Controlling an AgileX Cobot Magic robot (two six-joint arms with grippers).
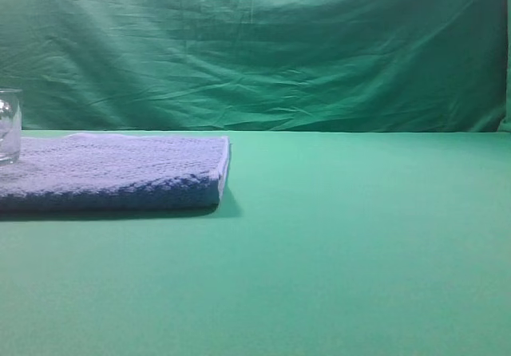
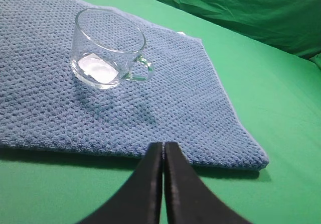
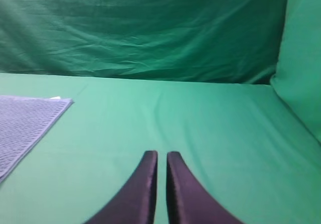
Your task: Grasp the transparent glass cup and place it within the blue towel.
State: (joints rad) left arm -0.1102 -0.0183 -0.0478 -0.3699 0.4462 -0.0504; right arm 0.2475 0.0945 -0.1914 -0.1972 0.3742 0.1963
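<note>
Left gripper (image 2: 163, 151): two black tapered fingers pressed together, only a hairline seam between them, nothing pinched. Tips hang over the green table cover at the near edge of the towel, apart from the cup.

Right gripper (image 3: 161, 156): same black tapered fingers, drawn close with a thin sliver of gap between the tips, nothing held. It sits over bare green cloth (image 3: 200, 128), well apart from the towel, whose corner shows only at the left edge of the right wrist view.

Transparent glass cup (image 2: 107, 48): short, wide, clear glass mug with a thick base and a small rounded loop handle. Stands upright, mouth up, on the towel, in the towel's farther part as the left wrist camera sees it. Handle points toward the right in that view. No contact with either gripper. In the high view only a slice of the cup shows at the far left edge, resting on the towel top.

Blue towel (image 2: 190, 108): thick, folded, blue-lavender terry rectangle with nubby weave and paler edging. Lies flat on the green table cover, on the left side in the high view (image 1: 120, 176).

Backdrop: wrinkled green cloth curtain (image 1: 263, 45) behind the table.
</note>
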